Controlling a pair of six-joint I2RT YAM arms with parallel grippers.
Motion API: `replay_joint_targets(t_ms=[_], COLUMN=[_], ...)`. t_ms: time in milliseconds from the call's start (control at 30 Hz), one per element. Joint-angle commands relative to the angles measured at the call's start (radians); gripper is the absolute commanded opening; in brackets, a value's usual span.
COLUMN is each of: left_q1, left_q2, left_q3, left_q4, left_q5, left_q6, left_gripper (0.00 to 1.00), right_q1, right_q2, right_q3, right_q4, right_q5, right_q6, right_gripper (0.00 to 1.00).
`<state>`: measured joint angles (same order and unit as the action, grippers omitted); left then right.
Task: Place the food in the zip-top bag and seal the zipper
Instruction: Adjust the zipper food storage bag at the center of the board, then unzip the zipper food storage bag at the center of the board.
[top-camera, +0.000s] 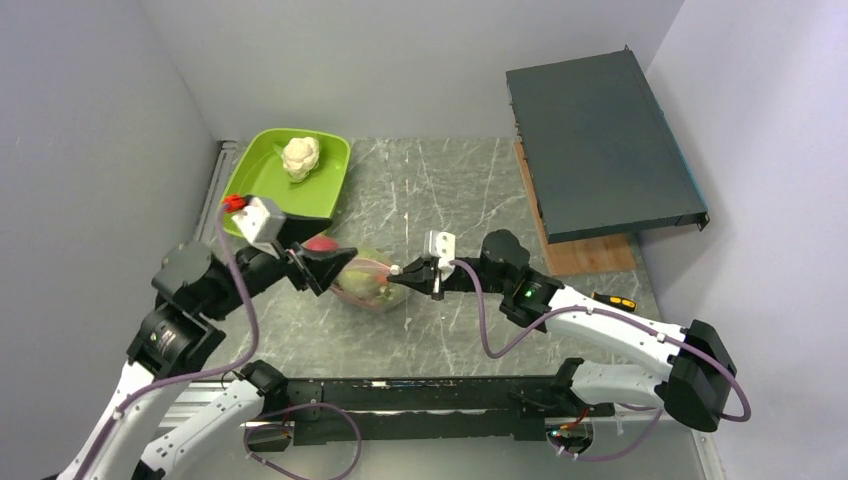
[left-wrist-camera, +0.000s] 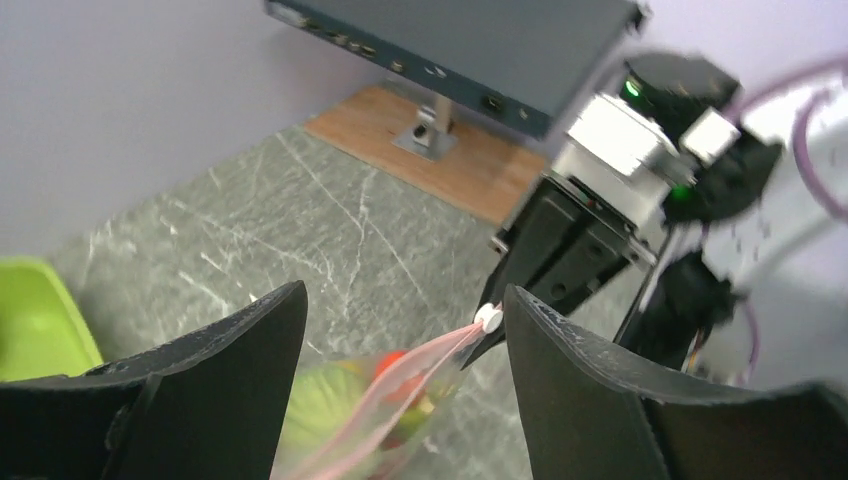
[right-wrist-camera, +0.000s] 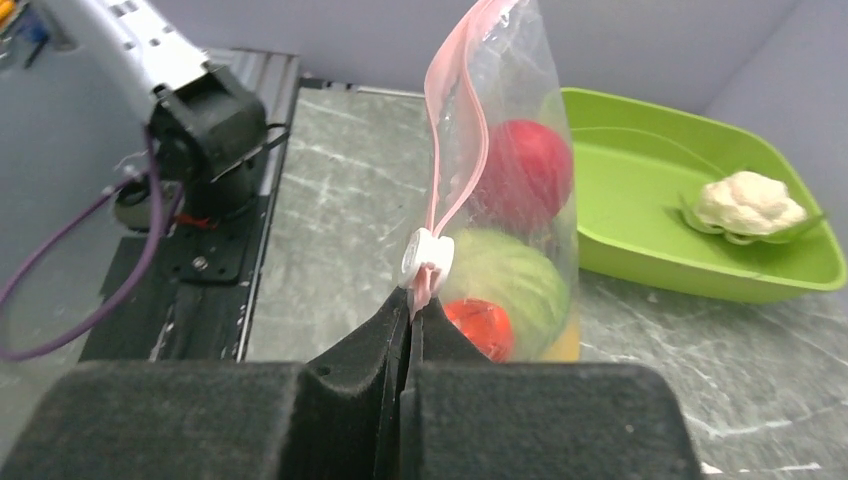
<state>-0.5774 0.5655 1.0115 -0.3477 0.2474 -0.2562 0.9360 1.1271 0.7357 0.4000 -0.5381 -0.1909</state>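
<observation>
Black padded fingers of the right pincer (right-wrist-camera: 410, 308) fill the bottom of the right wrist view, pressed tightly together and pinching the end of the zipper (right-wrist-camera: 447, 150), the pale pink strip along the mouth of the zip-top bag (right-wrist-camera: 520, 110). A small white slider (right-wrist-camera: 425, 256) sits on the strip, just beyond the fingertips. Past the slider the strip shows as two pink lines that curve apart and meet again near the top of the view. Through the clear plastic the food is visible inside the bag: a round red piece (right-wrist-camera: 527, 170) uppermost, a green piece (right-wrist-camera: 510, 275) beneath it, a smaller red piece (right-wrist-camera: 482, 325) closest to the pincer, and a sliver of yellow at the bag's lower edge. In the overhead view the bag lies on the grey marbled bench (top-camera: 450, 180) between the two arms, with the right pincer at its right end and the left pincer (top-camera: 322, 266) at its left end. The left wrist view shows the left pincer's two dark fingers spread wide, with the pink strip running between them towards the slider; whether either finger touches the bag cannot be told. Behind the left arm sits a lime-green tray (top-camera: 258, 180) holding one white cauliflower-like piece (top-camera: 300, 156), outside the bag. At the far right of the bench a dark grey flat box (top-camera: 600, 140) is held up above a wooden board (top-camera: 590, 255) on a metal post.
</observation>
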Motion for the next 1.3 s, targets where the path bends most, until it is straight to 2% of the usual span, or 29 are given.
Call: replay_joint_targets(t_ms=[0, 67, 200, 367, 533, 600, 667, 700, 800, 867, 933, 1067, 1100, 1167, 1200, 1233, 1267], left_q1=[0.0, -0.001, 0.0, -0.001, 0.001, 0.0, 0.0, 0.0, -0.001, -0.001, -0.001, 0.0, 0.0, 0.0, -0.001, -0.001, -0.001], left_q2=[0.172, 0.242, 0.325, 0.397, 0.4, 0.393, 0.384, 0.377, 0.348, 0.32, 0.284, 0.239, 0.236, 0.235, 0.235, 0.235, 0.234], left_q3=[0.174, 0.237, 0.25, 0.234, 0.174, 0.158, 0.146, 0.141, 0.117, 0.093, 0.057, 0.015, 0.013, 0.018, 0.024, 0.028, 0.028], left_q4=[-0.24, -0.35, -0.407, -0.443, -0.438, -0.438, -0.414, -0.395, -0.332, -0.284, -0.244, -0.206, -0.207, -0.219, -0.223, -0.216, -0.2], left_q5=[0.357, 0.388, 0.487, 0.523, 0.537, 0.554, 0.536, 0.521, 0.483, 0.458, 0.43, 0.426, 0.428, 0.445, 0.458, 0.473, 0.486], left_q6=[0.495, 0.584, 0.698, 0.713, 0.691, 0.69, 0.661, 0.642, 0.596, 0.573, 0.559, 0.55, 0.548, 0.543, 0.536, 0.523, 0.506], left_gripper=[0.77, 0.77, 0.8, 0.79, 0.69, 0.59, 0.42, 0.35, 0.15, 0.05, 0.0, 0.0, 0.0, 0.0, 0.07, 0.2, 0.4], right_q1=[-0.041, -0.054, -0.062, -0.067, -0.076, -0.08, -0.083, -0.082, -0.086, -0.092, -0.093, -0.101, -0.103, -0.113, -0.115, -0.117, -0.118], right_q2=[-0.022, -0.022, -0.015, -0.018, -0.029, -0.032, -0.028, -0.027, -0.012, 0.004, 0.019, 0.04, 0.043, 0.05, 0.057, 0.063, 0.065], right_q3=[0.091, 0.103, 0.115, 0.113, 0.104, 0.094, 0.089, 0.085, 0.06, 0.048, 0.038, 0.025, 0.021, 0.018, 0.023, 0.025, 0.024], right_q4=[-0.104, -0.127, -0.137, -0.127, -0.11, -0.083, -0.06, -0.042, 0.033, 0.071, 0.11, 0.168, 0.186, 0.218, 0.22, 0.218, 0.218], right_q5=[-0.203, -0.216, -0.222, -0.216, -0.198, -0.184, -0.168, -0.158, -0.148, -0.162, -0.176, -0.181, -0.181, -0.201, -0.212, -0.22, -0.226], right_q6=[-0.078, -0.086, -0.075, -0.048, -0.018, 0.009, 0.044, 0.071, 0.165, 0.228, 0.284, 0.331, 0.342, 0.361, 0.36, 0.356, 0.349], right_gripper=[0.0, 0.0, 0.0, 0.0, 0.0, 0.0, 0.0, 0.03, 0.24, 0.28, 0.31, 0.25, 0.21, 0.05, 0.0, 0.0, 0.0])
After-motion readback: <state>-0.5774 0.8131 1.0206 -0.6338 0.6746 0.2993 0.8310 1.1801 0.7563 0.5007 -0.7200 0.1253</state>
